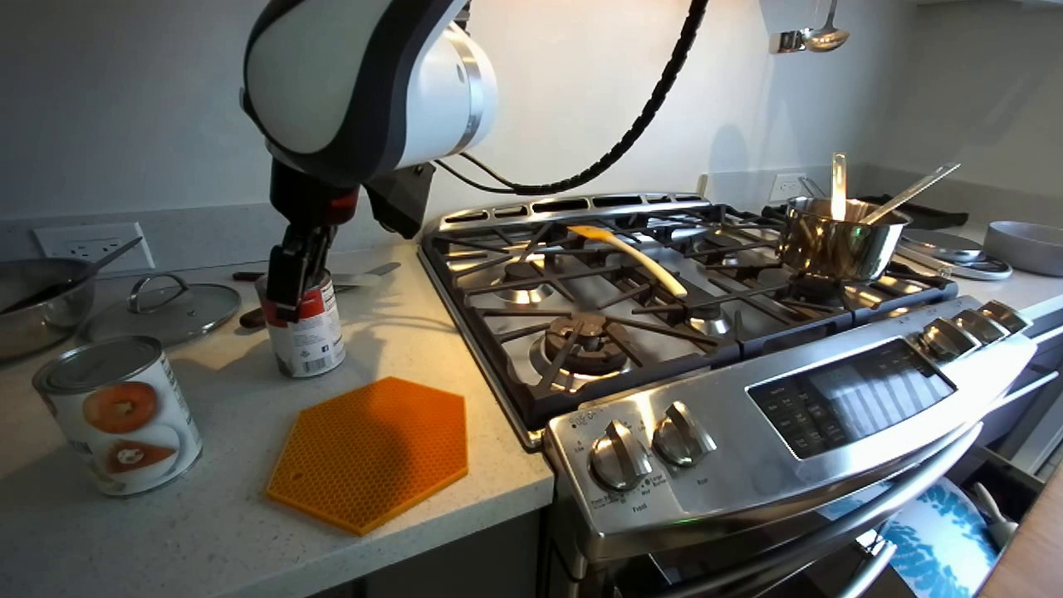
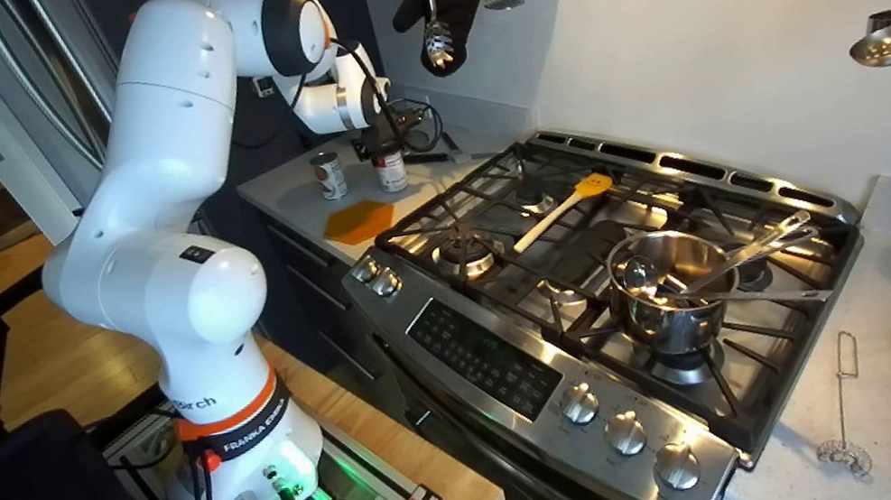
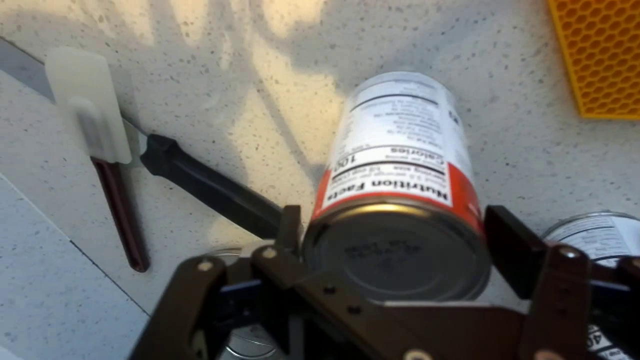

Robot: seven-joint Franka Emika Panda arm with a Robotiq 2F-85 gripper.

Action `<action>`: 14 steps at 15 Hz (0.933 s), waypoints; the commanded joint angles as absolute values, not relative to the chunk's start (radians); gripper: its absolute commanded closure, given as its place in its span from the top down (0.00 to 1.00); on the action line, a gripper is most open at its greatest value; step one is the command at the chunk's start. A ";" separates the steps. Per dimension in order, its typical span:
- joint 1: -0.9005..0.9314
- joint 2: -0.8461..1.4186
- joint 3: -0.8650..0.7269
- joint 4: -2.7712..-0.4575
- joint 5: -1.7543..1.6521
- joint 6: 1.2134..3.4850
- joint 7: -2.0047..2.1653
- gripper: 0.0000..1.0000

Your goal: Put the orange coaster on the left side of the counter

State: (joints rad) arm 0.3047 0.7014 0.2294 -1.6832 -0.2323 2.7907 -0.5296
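Observation:
The orange coaster (image 1: 378, 457), a hexagon with a honeycomb surface, lies flat on the speckled counter (image 1: 208, 536), near the front edge beside the stove. It also shows in an exterior view (image 2: 360, 222) and, cut off, at the wrist view's upper right corner (image 3: 607, 60). My gripper (image 1: 292, 286) is away from the coaster, towards the wall. In the wrist view its fingers (image 3: 394, 222) stand open on both sides of a red-and-white can (image 3: 407, 135), with slim gaps at the rim. The can stands upright on the counter.
A second can (image 1: 124, 423) stands left of the coaster. A glass lid (image 1: 178, 311) and a metal pan (image 1: 50, 291) lie behind it. A black-handled knife (image 3: 215, 192) and a white spatula (image 3: 87, 100) lie near the wall. The gas stove (image 1: 598, 332) borders the counter.

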 commanded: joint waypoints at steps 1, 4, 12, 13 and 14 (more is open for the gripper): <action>0.325 0.744 0.202 -1.633 -0.287 2.801 -0.468 1.00; 0.308 0.702 0.218 -1.667 -0.269 2.769 -0.435 1.00; 0.276 0.463 0.130 -1.901 -0.283 2.625 -0.255 1.00; 0.282 0.433 0.098 -1.932 -0.304 2.615 -0.220 1.00; 0.271 0.405 0.094 -1.961 -0.296 2.589 -0.207 1.00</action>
State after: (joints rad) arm 0.2788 0.5225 0.1351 -1.8248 -0.2632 2.6383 -0.2905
